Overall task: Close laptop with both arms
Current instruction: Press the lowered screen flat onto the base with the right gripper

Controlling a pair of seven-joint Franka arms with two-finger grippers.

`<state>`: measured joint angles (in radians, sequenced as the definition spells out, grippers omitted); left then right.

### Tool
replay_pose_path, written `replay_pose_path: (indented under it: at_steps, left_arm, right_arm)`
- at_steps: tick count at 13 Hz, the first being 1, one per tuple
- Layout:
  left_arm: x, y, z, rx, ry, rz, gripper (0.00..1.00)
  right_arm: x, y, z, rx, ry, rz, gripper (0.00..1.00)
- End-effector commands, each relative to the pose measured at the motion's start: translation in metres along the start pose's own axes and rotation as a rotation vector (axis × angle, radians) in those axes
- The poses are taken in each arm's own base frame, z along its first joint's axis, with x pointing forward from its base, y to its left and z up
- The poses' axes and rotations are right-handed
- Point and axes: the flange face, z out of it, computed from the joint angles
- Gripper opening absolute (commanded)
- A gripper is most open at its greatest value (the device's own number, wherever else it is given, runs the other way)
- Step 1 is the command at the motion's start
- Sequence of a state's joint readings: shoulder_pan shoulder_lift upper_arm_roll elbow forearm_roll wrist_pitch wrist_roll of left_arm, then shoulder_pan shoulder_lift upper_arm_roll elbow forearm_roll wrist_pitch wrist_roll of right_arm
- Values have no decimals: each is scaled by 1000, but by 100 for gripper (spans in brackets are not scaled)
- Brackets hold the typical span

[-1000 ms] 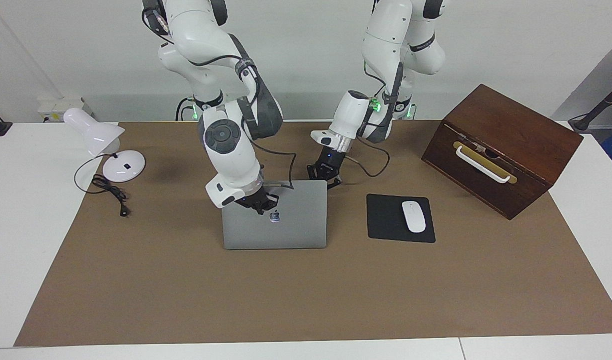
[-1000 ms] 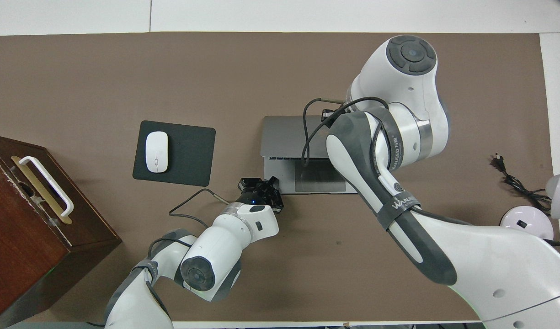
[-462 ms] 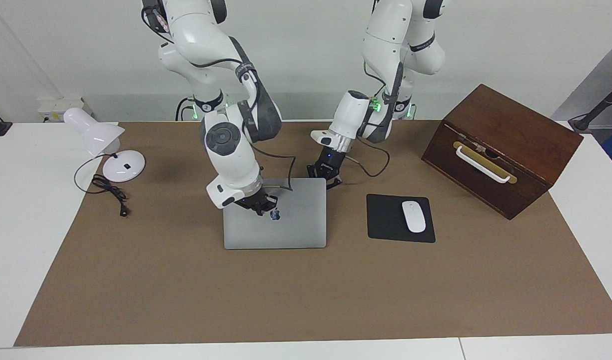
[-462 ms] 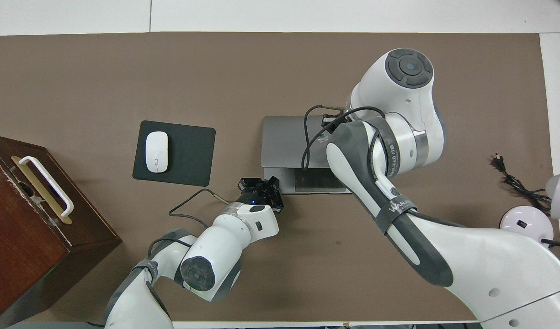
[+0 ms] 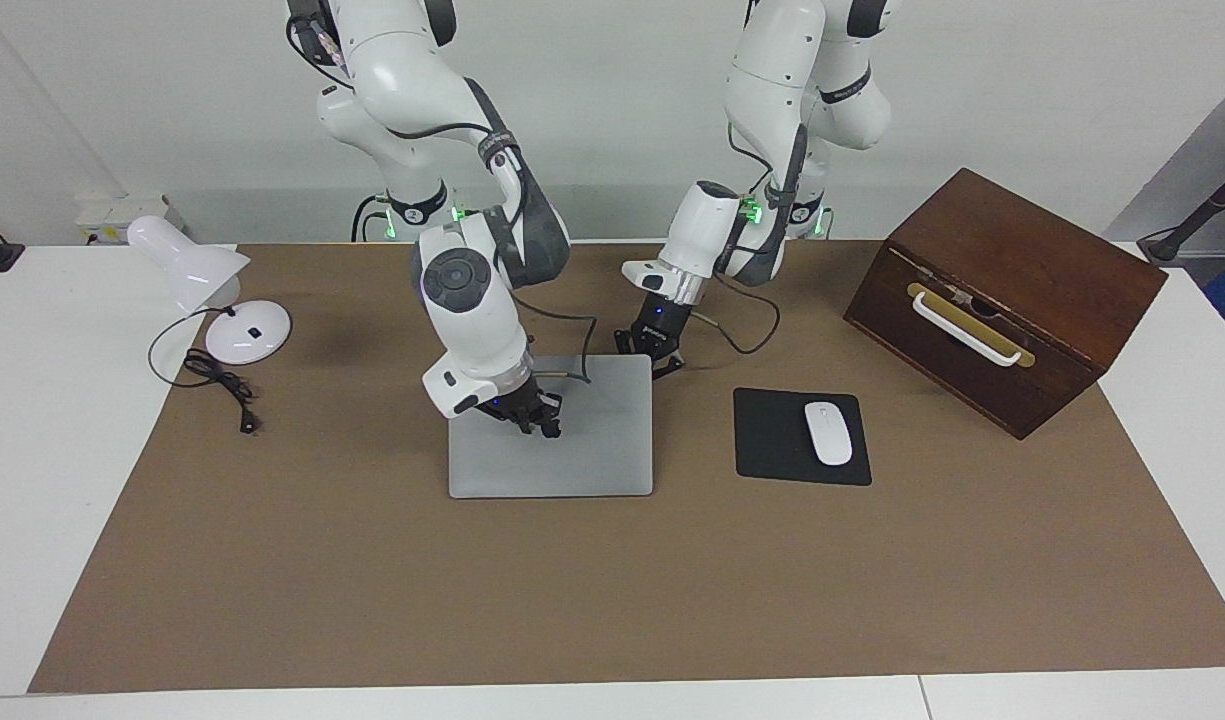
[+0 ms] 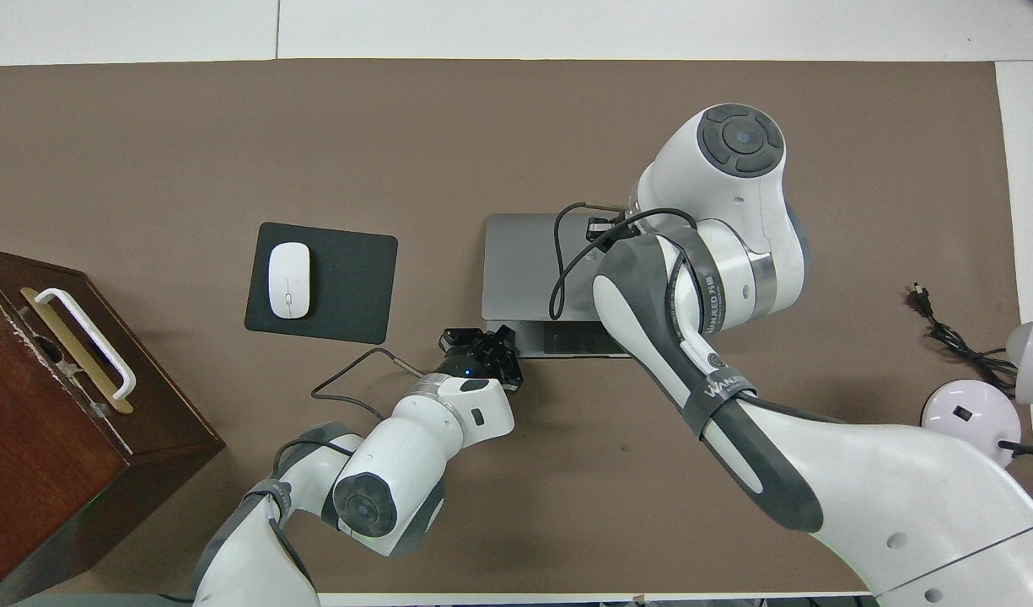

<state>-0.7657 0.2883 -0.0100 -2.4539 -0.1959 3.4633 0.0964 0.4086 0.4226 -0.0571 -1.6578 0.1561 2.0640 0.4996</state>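
Now right hand (image 5: 537,420) closed, atop laptop (image 5: 592,450) lid; left hand (image 5: 657,350) closed, beside corner.

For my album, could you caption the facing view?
Right hand presses the laptop lid nearly shut; left hand steadies its corner.

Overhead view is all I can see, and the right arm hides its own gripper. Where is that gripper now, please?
Observer: The right gripper is shut, with its fingertips down on the lid of the laptop, about mid-lid.
Operator: Does the lid lie flat?
Observer: In the facing view it lies nearly level with the table, and no keys show there.
Operator: Is the left gripper up high?
Observer: No. The left gripper, shut, is low at the laptop's corner nearer the robots, toward the left arm's end. I cannot tell whether it touches.
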Motion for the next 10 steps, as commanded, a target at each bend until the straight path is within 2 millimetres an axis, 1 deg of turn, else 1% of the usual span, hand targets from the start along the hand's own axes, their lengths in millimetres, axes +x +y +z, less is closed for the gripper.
replay_pose_path:
  at_steps: [1, 5, 10]
  left_arm:
    - [-16, -11, 16, 22, -27, 6, 0]
    - [-16, -11, 16, 22, -29, 6, 0]
    - [-15, -12, 16, 23, -29, 5, 0]
  right_arm:
    - [-3, 3, 11, 23, 2, -15, 0]
    - [-1, 4, 24, 25, 17, -11, 0]
    - [0, 1, 30, 30, 27, -11, 0]
